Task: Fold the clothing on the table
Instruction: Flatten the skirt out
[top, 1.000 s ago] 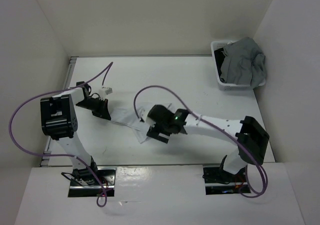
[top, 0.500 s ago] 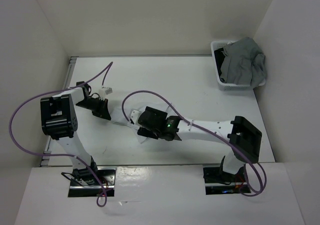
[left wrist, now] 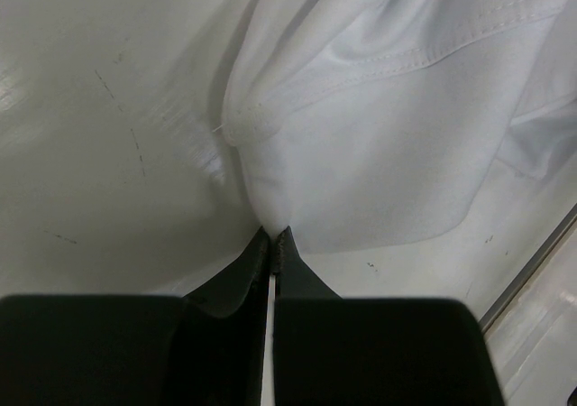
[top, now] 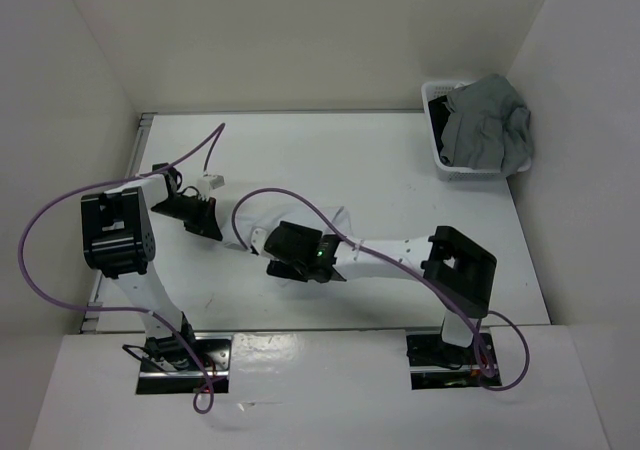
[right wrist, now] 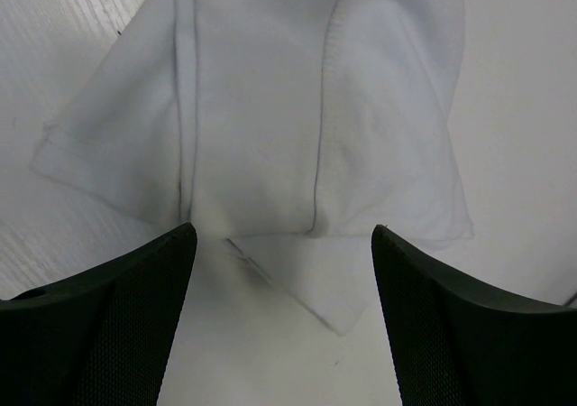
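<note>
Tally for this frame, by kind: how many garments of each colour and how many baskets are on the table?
White garment: 1, the clothing
Grey garment: 1, the grey garment draped over the basket
Basket: 1, the white basket
Total: 3

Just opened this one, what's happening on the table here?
Two arms are working on the white clothing lying on the table. The left gripper is pinched shut on one edge. The right gripper hovers open over another part, holding nothing. A grey garment sits in a basket at the far right corner.
</note>
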You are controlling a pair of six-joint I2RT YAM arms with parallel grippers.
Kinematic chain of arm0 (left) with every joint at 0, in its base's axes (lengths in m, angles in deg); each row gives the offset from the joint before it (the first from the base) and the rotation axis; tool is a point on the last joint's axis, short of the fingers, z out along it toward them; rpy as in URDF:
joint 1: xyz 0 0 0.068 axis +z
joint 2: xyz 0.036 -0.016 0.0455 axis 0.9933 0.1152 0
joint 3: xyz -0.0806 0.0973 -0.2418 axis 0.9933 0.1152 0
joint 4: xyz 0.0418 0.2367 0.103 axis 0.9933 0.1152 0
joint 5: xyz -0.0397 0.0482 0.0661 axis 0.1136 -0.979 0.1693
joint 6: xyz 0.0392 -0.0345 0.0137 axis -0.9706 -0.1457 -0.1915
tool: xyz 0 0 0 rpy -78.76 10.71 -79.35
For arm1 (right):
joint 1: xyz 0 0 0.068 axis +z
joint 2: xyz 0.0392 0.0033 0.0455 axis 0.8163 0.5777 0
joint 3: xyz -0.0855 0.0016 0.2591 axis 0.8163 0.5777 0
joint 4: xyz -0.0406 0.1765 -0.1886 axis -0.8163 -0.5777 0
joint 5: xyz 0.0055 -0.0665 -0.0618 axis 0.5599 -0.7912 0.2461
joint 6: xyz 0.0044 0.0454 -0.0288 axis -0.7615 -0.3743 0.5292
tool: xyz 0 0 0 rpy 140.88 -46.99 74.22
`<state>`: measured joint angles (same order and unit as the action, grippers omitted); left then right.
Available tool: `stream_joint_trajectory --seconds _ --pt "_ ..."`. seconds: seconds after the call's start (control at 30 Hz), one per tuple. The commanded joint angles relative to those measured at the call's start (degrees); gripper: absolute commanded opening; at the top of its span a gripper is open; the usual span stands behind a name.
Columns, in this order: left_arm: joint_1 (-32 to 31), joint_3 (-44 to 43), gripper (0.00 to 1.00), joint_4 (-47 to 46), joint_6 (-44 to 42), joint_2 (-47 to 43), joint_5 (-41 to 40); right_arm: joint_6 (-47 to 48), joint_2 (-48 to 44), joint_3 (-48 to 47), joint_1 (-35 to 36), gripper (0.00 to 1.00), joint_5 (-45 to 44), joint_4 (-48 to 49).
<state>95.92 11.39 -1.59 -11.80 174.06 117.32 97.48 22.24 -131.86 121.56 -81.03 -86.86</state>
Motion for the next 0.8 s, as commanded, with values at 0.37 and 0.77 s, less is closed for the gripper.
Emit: stream_joint_trajectory --seconds 0.37,0.77 --pt "-0.1 -1.1 0.0 1.6 -2.2 2.6 0.5 -1.5 1.1 -4.6 0.5 0.82 4.3 -0.1" --pt "-0.1 -1.1 0.0 2.2 -2.7 3.1 0.5 0.7 5.2 -1.2 0.5 0.81 1.1 3.1"
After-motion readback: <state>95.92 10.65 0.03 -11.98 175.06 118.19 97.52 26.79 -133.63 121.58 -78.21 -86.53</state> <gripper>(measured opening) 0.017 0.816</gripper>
